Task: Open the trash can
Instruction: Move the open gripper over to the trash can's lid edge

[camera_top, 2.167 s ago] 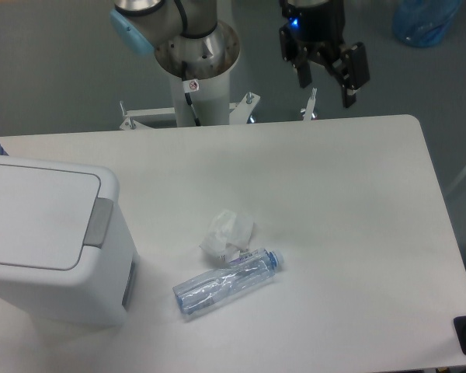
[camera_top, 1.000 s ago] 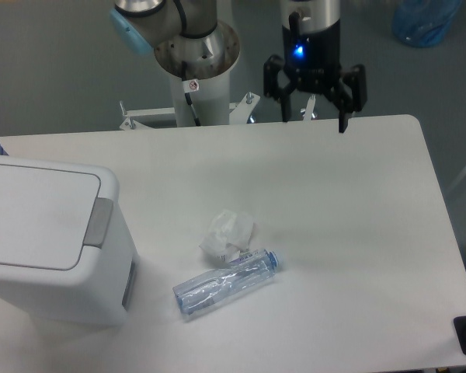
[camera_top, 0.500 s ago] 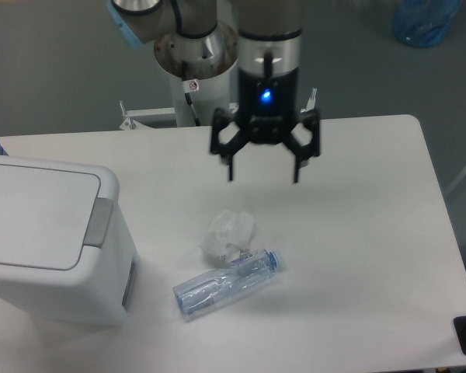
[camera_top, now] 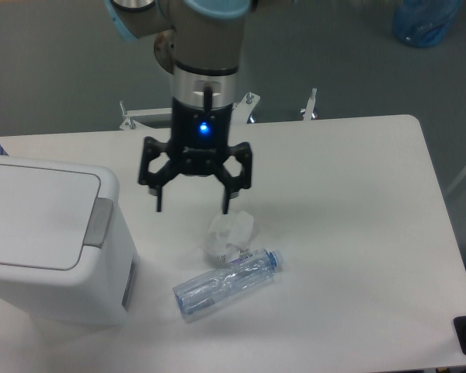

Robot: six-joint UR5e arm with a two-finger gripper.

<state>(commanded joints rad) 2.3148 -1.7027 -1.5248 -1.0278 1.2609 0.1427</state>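
The trash can is a large white boxy bin at the left of the table, with a flat white lid lying shut and a grey push tab on its right edge. My gripper hangs open above the table, fingers pointing down, a short way right of the tab and clear of it. It holds nothing.
A crumpled white tissue lies just right of the gripper's fingers. A clear plastic bottle with a blue cap lies on its side below it. The white table stretches to the right. The arm's base stands behind the far edge.
The gripper has come from the far right back edge down and left over the table, toward the trash can. It has stayed open. The lid has not moved.
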